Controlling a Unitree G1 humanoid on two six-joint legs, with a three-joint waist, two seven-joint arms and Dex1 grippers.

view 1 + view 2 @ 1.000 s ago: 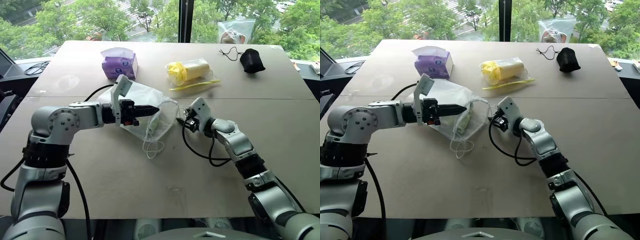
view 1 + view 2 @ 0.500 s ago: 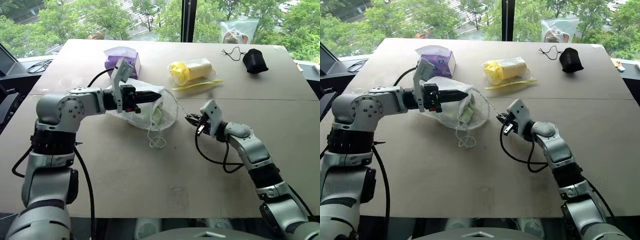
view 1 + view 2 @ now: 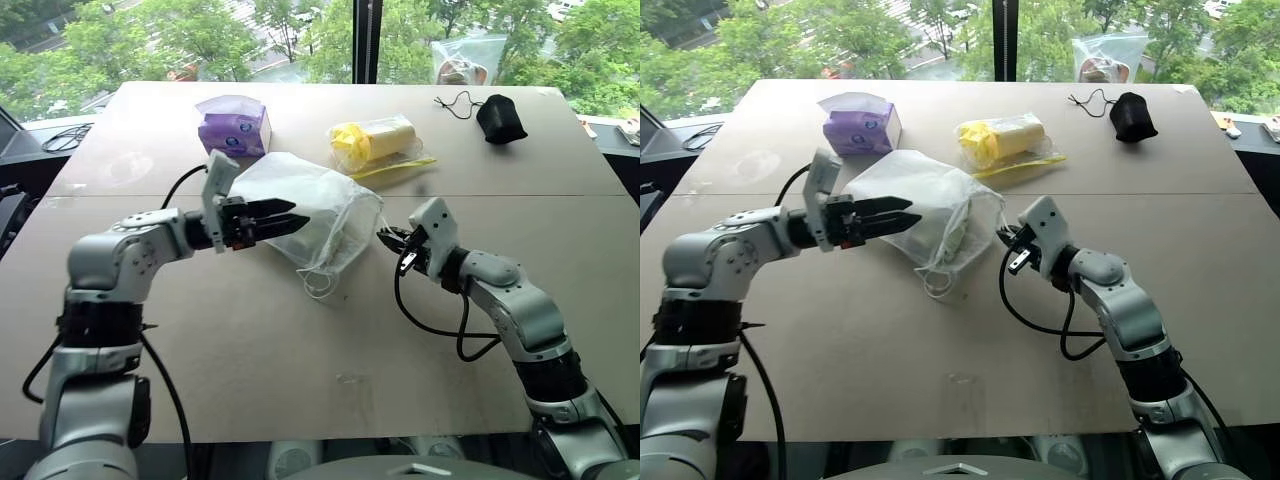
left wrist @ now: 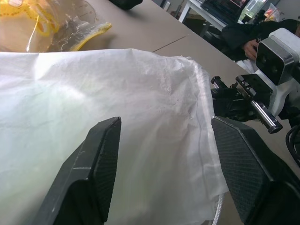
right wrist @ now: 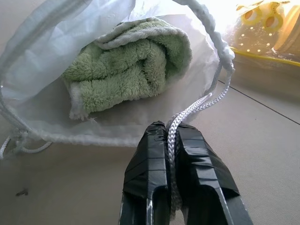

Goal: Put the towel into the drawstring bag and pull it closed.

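Since a second ago the left claw (image 3: 283, 215) has begun to open at the drawstring bag (image 3: 315, 215), its two black fingers now spread wide on either side of the white fabric; the right claw (image 5: 172, 154) has pulled away toward the right and is pinched shut on the bag's white cord (image 5: 197, 105). The bag lies at the centre of the head view, its mouth facing right and only partly gathered, with the light-green towel (image 5: 129, 65) tucked inside. To finish well, the left claw probably needs to grasp the bag's other cord loop so the right can draw the cord straight away from the mouth without dragging everything along. The tan desk (image 3: 300, 370) also carries a purple tissue pack (image 3: 235, 122), a yellow item in clear plastic (image 3: 380, 142) and a black pouch (image 3: 500, 118) along its far edge. Beyond the desk, windows show green trees.
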